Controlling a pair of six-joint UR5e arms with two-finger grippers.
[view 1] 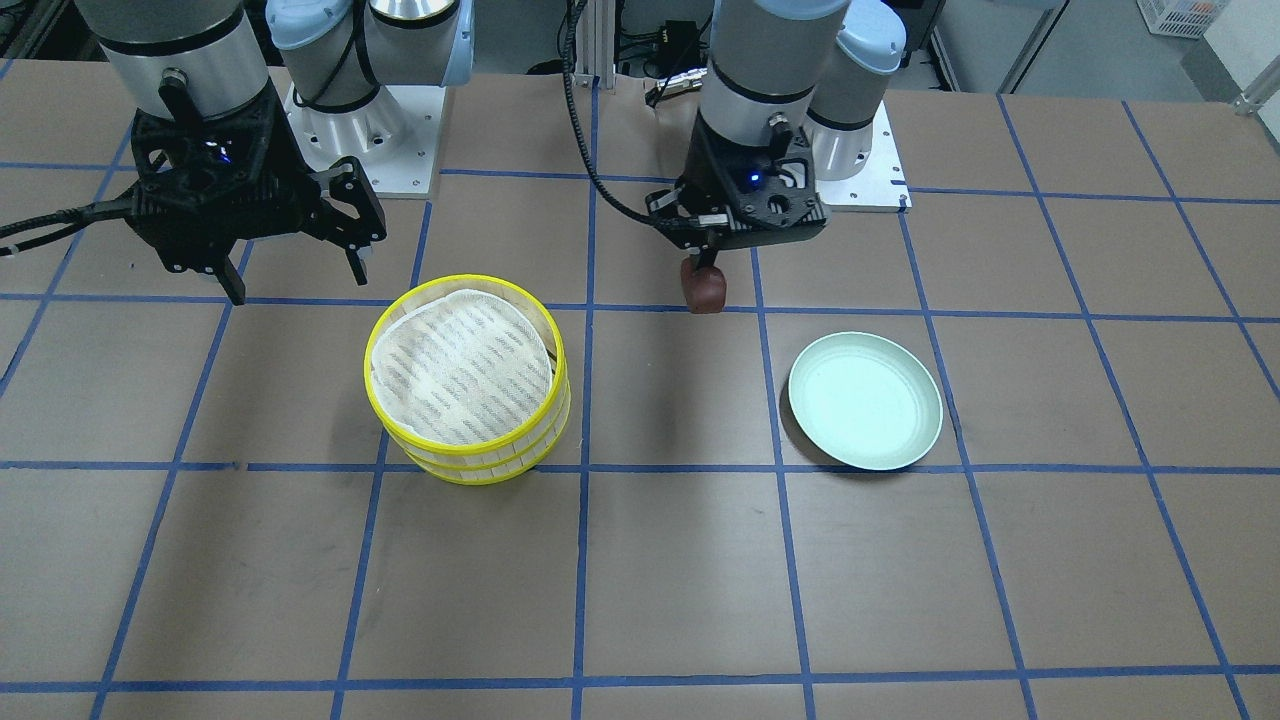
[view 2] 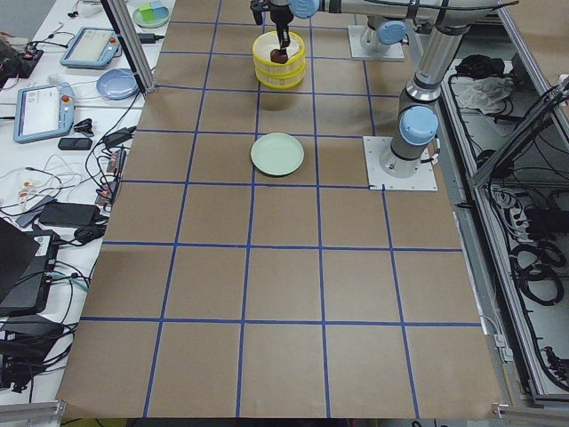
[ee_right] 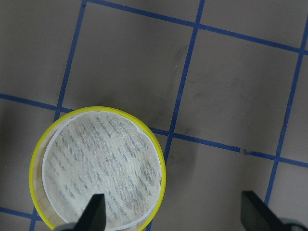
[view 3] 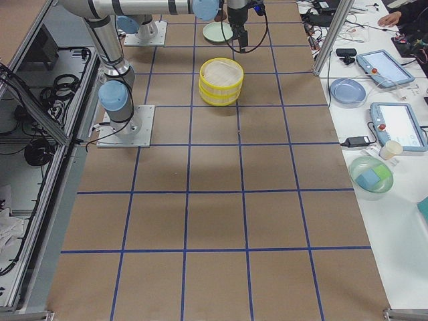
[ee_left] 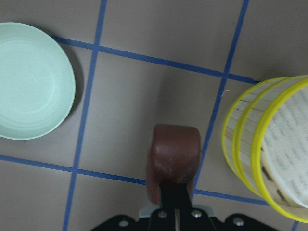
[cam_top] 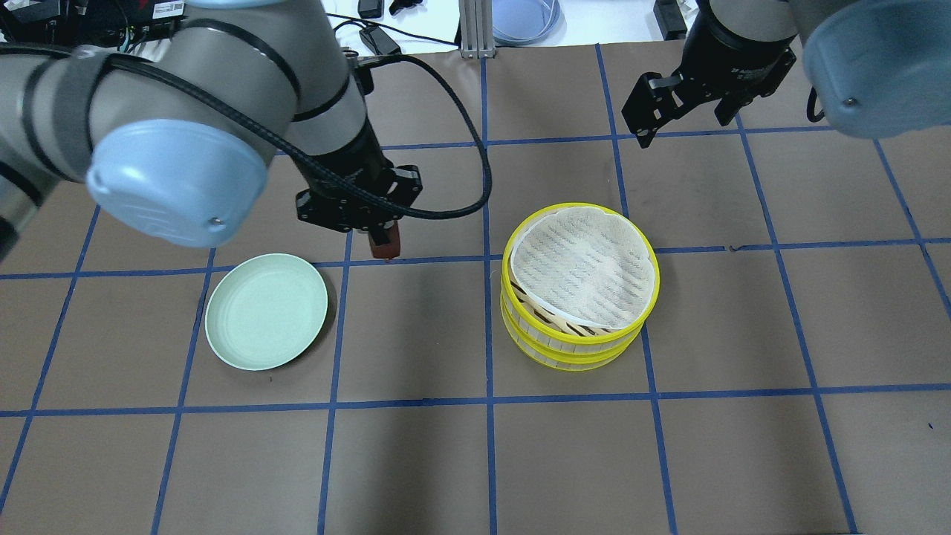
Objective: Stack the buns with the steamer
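My left gripper (view 1: pixel 705 275) is shut on the dark reddish-brown bun (view 1: pixel 704 287) and holds it above the table, between the pale green plate (view 1: pixel 866 401) and the yellow steamer (view 1: pixel 467 376). The bun also shows in the overhead view (cam_top: pixel 385 241) and in the left wrist view (ee_left: pixel 174 161). The steamer is two stacked yellow tiers with a white liner on top (cam_top: pixel 580 283). My right gripper (view 1: pixel 295 275) is open and empty, above the table behind the steamer. The cream-white bun is not in view. The plate (cam_top: pixel 266 310) is empty.
The brown table (view 1: pixel 700 580) carries a blue tape grid. The arm bases (view 1: pixel 370 150) stand at the robot's edge. In the side views, a bench with tablets, bowls and cables (view 2: pixel 53 107) runs along the far side.
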